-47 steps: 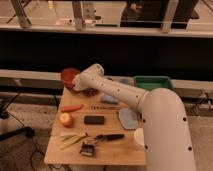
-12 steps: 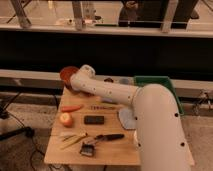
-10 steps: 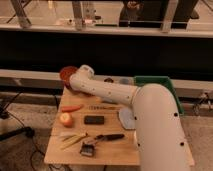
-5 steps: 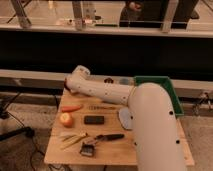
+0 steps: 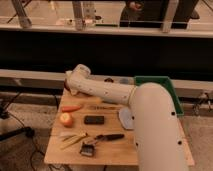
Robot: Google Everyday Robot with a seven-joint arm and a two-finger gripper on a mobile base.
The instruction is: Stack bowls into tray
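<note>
Wooden bench [image 5: 116, 151], seen from its near edge. One white arm [image 5: 107, 91] comes in from the near-right corner and runs slantwise over the bench to the far-left corner, rounded wrist joint highest there.

Gripper [image 5: 70, 85]: at the far-left corner, low behind and to the left of the wrist joint, mostly covered by it. It is spread; whether it is holding something: cannot tell.

Bowls: not to be made out; the wrist blocks the far-left corner, and neither a purple nor a red-orange rim shows clearly.

Tray [image 5: 173, 98]: dark green, raised sides, at the far-right corner, long side along the right edge. The arm's bulk hides its near-left part and most of the inside.

Other items:
- small grey-blue cup [image 5: 124, 80], far edge, between wrist and tray
- carrot [image 5: 72, 107], left side, lying roughly parallel to the far edge, just below the arm
- round orange fruit [image 5: 66, 119], near the left edge, just nearer than the carrot
- dark flat block [image 5: 94, 119], mid-bench, right of the fruit, apart from it
- pale blue-grey pad [image 5: 125, 119], right of the block, its right part under the arm
- dark-handled tool [image 5: 109, 136], lying flat toward the near edge
- pale yellow strips [image 5: 73, 139], near-left area
- small dark object [image 5: 88, 149], at the near edge; kind unclear
</note>
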